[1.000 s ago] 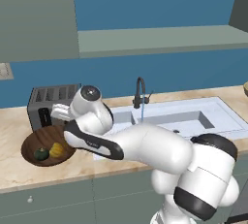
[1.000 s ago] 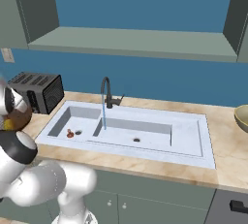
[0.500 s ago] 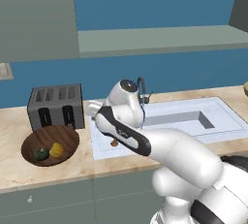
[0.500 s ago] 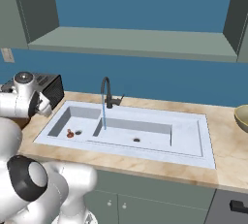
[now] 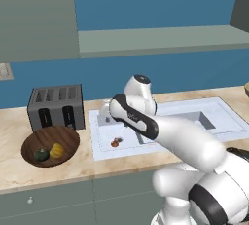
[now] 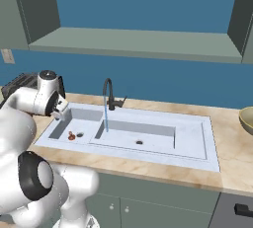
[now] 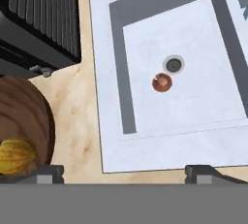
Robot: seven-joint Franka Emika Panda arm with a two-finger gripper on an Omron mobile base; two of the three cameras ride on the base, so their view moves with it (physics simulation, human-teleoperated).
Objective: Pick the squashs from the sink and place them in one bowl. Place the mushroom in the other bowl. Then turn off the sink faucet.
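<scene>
On the table (image 7: 80, 121), my spread pincer (image 7: 126, 173) is hovering over the sink (image 7: 109, 136), the mushroom (image 7: 162, 82) lying at one o'clock.

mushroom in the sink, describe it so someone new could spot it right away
Find the pale sink and look into its smaller basin, the one nearer the toaster. The mushroom lies on the basin floor beside the dark drain hole: a small reddish-brown lump, the one loose item there.

Mushroom (image 7: 162, 82) in sink (image 7: 109, 121), squashes (image 5: 50, 153) in bowl (image 5: 35, 141) beside toaster (image 5: 55, 106)
</scene>
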